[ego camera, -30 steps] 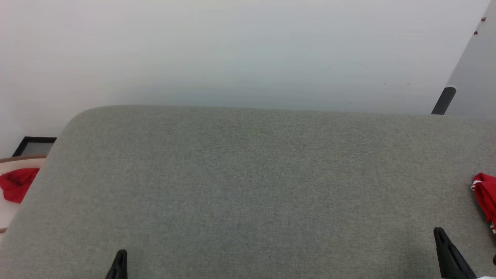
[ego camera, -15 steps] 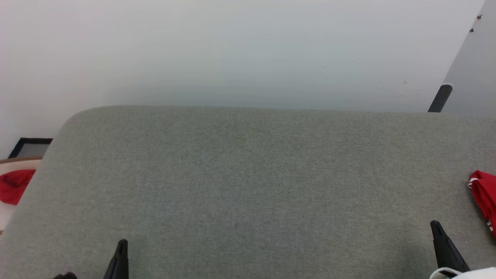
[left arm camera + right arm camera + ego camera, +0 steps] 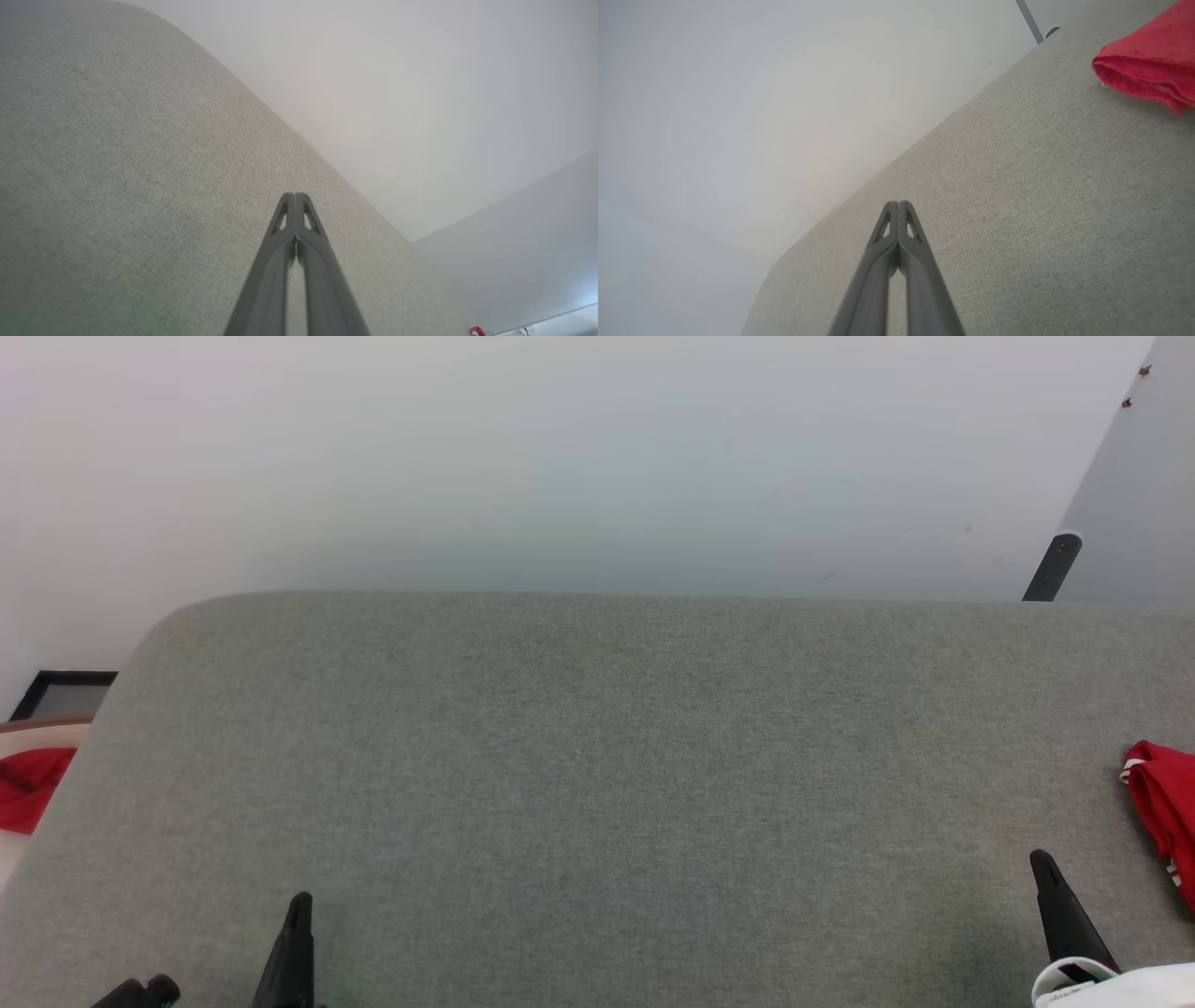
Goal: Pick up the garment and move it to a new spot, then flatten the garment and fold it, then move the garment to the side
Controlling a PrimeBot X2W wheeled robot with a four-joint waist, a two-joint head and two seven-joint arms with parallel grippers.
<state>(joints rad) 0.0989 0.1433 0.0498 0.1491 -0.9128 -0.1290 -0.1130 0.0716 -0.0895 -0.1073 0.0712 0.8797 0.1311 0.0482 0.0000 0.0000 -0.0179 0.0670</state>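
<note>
1. Grippers first: my left gripper (image 3: 298, 902) and right gripper (image 3: 1039, 859) both have their fingers pressed together with nothing between them. They sit low over the near part of the grey surface (image 3: 597, 756).
2. The garment (image 3: 1160, 807), red with white trim, lies bunched at the surface's right edge, near my right gripper but apart from it.
3. I judge this fits either a shirt waiting to be picked up or one already folded and set aside, and I cannot tell which. Any handling would fall to the nearer right gripper.
4. Wide bare cloth lies between the grippers. The far edge runs along the wall (image 3: 597, 457), the far left corner rounds off, and a dark post (image 3: 1053, 567) stands far right.
5. Another red cloth (image 3: 28, 786) lies beyond the left edge.
</note>
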